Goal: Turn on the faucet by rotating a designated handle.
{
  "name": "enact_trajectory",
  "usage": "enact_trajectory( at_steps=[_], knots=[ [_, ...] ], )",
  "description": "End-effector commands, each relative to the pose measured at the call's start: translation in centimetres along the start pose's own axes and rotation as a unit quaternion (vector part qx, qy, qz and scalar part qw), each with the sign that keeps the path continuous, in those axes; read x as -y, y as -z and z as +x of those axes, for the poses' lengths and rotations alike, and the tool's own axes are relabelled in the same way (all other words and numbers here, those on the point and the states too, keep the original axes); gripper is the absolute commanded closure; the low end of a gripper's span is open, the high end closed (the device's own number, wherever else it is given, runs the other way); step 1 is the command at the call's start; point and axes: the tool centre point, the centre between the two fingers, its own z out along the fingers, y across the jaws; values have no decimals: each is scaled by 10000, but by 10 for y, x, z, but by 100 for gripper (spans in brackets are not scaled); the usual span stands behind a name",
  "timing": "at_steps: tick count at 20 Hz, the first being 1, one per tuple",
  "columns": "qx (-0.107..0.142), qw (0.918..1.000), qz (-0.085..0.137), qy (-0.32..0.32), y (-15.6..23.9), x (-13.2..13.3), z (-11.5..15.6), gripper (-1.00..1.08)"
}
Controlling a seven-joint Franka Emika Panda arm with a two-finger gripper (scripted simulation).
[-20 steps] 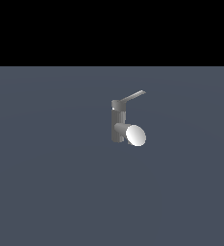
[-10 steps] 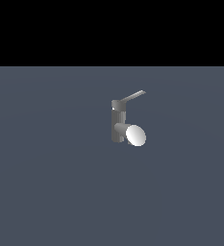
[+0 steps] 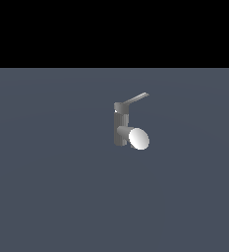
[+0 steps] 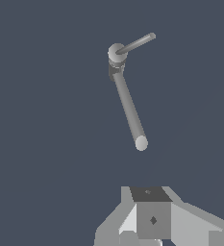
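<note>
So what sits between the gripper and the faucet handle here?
Nothing. In the wrist view only bare grey floor separates the gripper from the handle and the rest of the faucet. The exterior view shows no gripper.

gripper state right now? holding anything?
Gripper: only partly in the wrist view, so open or shut cannot be told. It holds nothing: it is apart from the faucet and its handle.

Only the wrist view shows the robot: pale grey angular parts of the gripper [image 4: 154, 226] around a darker square block at the frame edge, its fingertips in view at that block, but their spread cannot be judged.
</note>
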Motion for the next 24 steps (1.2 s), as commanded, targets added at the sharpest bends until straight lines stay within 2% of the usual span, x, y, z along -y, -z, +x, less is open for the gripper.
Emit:
enact_trajectory(
  at_steps=[1,7,13,19,24],
  knots=[
    [3,9996,5,-287,-12,6,13,108],
    [5,9946,15,-1041,-43,19,48,108],
    [8,9837,25,-1798,-73,26,86,108],
    [10,9669,31,-2550,-104,27,125,108],
    [10,9483,32,-3175,-130,23,158,108]
  ],
)
